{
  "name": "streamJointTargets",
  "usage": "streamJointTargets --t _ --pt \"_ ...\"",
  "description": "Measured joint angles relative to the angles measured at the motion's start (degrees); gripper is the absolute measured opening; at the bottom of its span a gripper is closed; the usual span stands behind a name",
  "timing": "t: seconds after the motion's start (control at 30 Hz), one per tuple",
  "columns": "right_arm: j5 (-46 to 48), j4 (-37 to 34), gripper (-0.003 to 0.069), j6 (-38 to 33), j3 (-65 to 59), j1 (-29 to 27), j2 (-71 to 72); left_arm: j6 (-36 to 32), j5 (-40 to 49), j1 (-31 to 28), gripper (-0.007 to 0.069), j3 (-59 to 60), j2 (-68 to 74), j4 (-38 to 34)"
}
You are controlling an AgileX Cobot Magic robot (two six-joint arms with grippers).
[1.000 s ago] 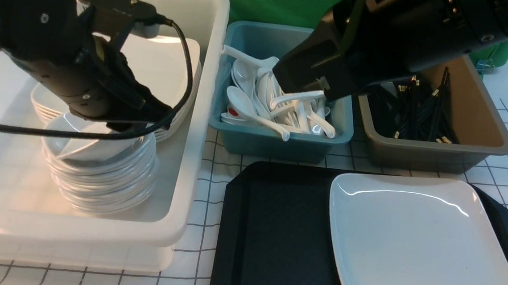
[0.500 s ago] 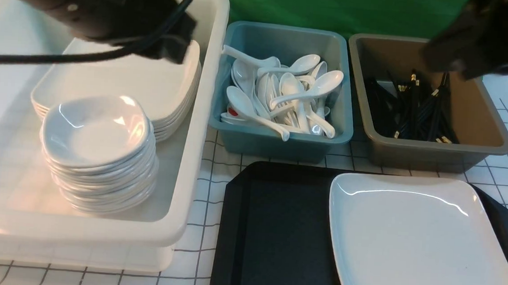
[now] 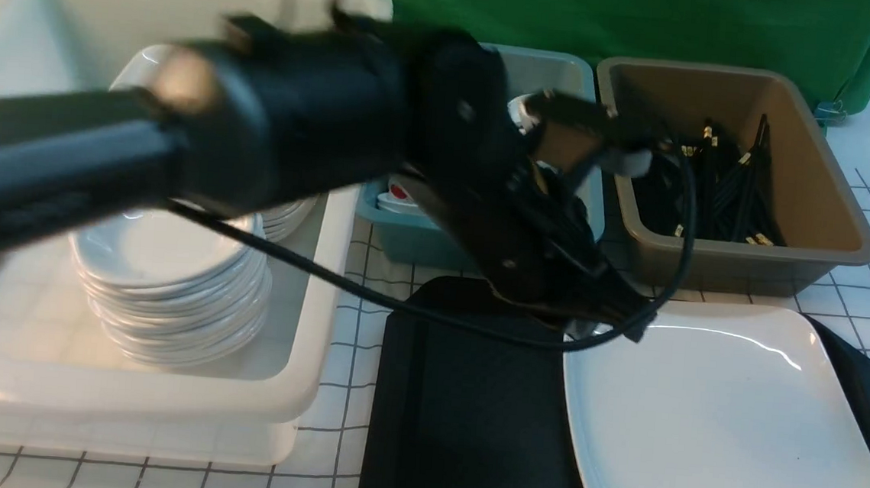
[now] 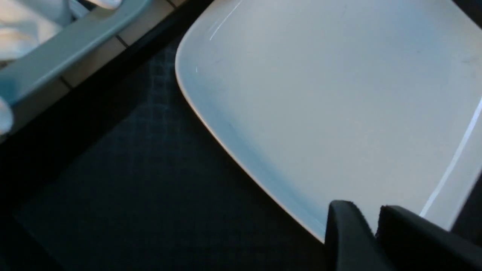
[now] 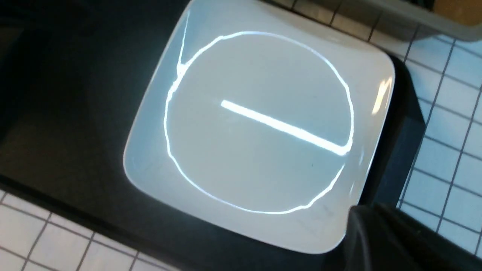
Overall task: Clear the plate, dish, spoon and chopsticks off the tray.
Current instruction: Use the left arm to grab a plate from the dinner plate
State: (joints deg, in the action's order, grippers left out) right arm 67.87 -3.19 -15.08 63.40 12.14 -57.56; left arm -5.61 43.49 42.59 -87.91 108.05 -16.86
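Note:
The large white plate (image 3: 721, 417) lies on the right half of the black tray (image 3: 470, 399). My left arm reaches across the table. Its gripper (image 3: 613, 329) hangs well above the plate's left edge. In the left wrist view the left gripper (image 4: 367, 209) is open by a narrow gap, with nothing between the fingers, above the plate (image 4: 320, 94) and tray (image 4: 131, 188). My right gripper (image 5: 363, 212) is shut and empty, high over the plate (image 5: 256, 124). Black chopsticks (image 3: 722, 195) lie in the brown bin. Small dishes (image 3: 171, 294) are stacked in the white tub. The spoon is hidden behind my left arm.
The white tub (image 3: 302, 388) stands at the left with stacked plates behind the dishes. A teal bin (image 3: 412, 239) and a brown bin (image 3: 819, 225) stand behind the tray. The tray's left half is bare. A checked cloth covers the table.
My left arm swung from the dish stack in the white tub, up and right, then down toward the plate's left edge. My right arm pulled back from the teal bin, out of the front view.

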Motion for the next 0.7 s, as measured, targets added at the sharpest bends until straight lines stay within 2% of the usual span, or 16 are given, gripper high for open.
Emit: streamJointTargets --t 0.13,0.17,0.23,0.3,0.47,0.7 --pt "-0.43 -0.03 0.0019 0.10 -3.89 -0.07 4.11 3.44 -2.86 -0.06 0.0333 -4.67 7.39 0.83" --pt "-0.37 -0.03 0.0019 0.10 -4.11 -0.07 4.48 3.60 -3.01 -0.06 0.0342 -4.91 8.08 0.90" --pt "-0.56 -0.03 0.0019 0.15 -4.76 -0.07 6.29 5.24 -5.48 -0.06 0.0440 -8.11 12.37 2.63" --pt "-0.73 -0.03 0.0019 0.12 -4.76 -0.07 7.20 7.16 -6.54 -0.06 0.0479 -9.97 15.25 4.47" --pt "-0.77 -0.26 0.0019 0.12 -4.76 -0.07 9.01 12.26 -7.98 -0.41 0.0510 -12.55 19.45 9.77" --pt "-0.60 -0.32 0.0019 0.12 -4.76 -0.07 9.63 14.54 -10.98 -1.58 0.0512 -12.85 22.00 8.46"
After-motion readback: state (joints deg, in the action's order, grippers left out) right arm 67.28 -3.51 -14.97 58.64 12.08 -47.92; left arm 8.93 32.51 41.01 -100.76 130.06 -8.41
